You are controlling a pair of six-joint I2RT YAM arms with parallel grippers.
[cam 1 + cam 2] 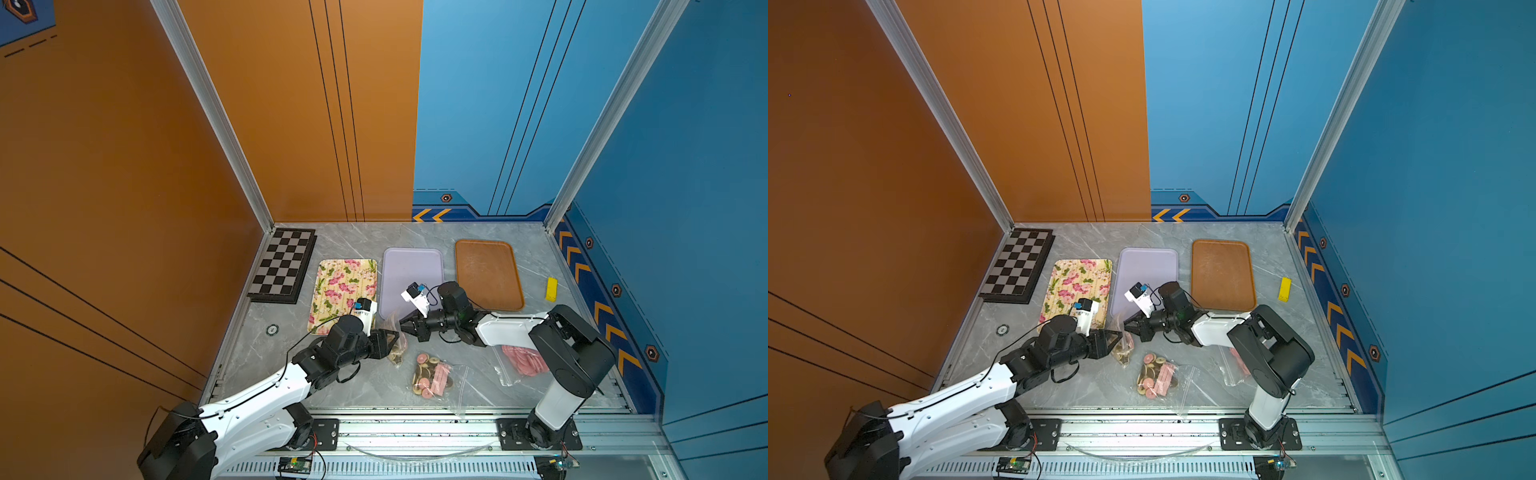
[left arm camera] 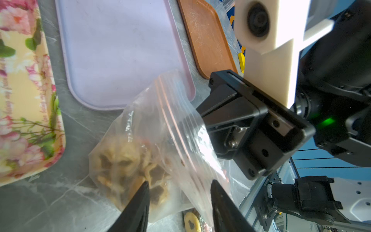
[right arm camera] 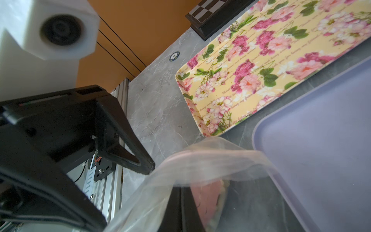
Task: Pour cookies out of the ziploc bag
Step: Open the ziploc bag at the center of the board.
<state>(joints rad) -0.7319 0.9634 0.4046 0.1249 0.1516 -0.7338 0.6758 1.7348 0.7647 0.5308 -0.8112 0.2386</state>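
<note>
Cookies [image 2: 120,160] sit heaped low in the ziploc bag [image 2: 170,120] at the near edge of the lilac tray [image 2: 120,50], because the right gripper [image 1: 404,323] pinches its zip rim up while the left gripper [image 2: 179,181], half-spread, straddles its upper part.

bag [image 2: 160,124]: clear crinkled glossy plastic | table [image 1: 353,237]: grey marbled, smooth | brown tray [image 1: 488,274]: scuffed matt | lilac tray [image 1: 411,270]: smooth matt

Row across mid-frame, left to right: chessboard [image 1: 282,266], left tray [image 1: 343,286], middle tray [image 1: 411,268], right tray [image 1: 488,272], block [image 1: 551,289]; below them, likewise: ziploc bag [image 1: 394,330] holding cookies [image 1: 397,355], second bag [image 1: 434,376], third bag [image 1: 519,363].
</note>
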